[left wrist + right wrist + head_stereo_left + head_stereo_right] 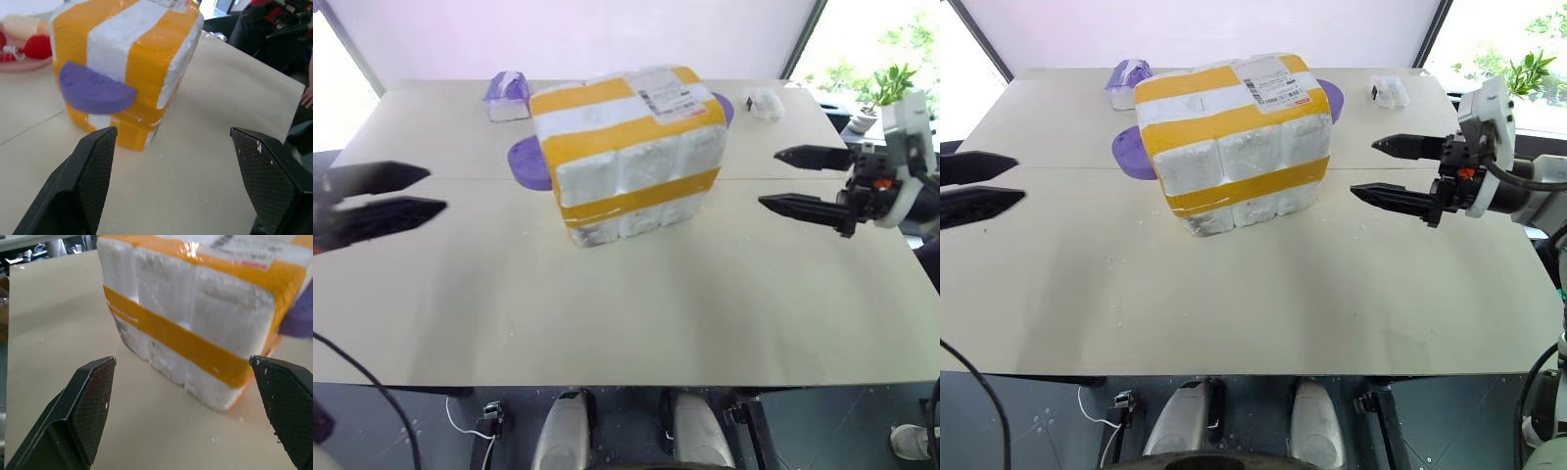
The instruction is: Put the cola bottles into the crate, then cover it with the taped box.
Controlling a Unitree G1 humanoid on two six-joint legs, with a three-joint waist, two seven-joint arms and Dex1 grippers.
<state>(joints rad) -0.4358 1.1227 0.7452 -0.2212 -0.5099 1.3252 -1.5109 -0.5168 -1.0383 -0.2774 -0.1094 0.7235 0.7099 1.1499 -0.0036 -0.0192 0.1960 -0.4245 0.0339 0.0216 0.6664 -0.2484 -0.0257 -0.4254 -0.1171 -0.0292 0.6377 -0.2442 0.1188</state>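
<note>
Left end effector (438, 191) and right end effector (1361, 167) both stand open, empty, flanking the taped box (631, 152), which sits mid-surface (636, 304), not yet covering. Judgement: final step still to be done. Purple discs (530, 163) touch the box; a tissue pack (508, 95) lies at the back, left of the box.

Both arms held out wide, each two-fingered gripper empty.

The left black two-fingered gripper (433, 190) reaches in from the left edge, its fingers parted and pointing inward, nearly level. The right black two-fingered gripper (1362, 168) on its white-and-black wrist mirrors it from the right side, jaws spread wide, tips pointing inward.
</note>
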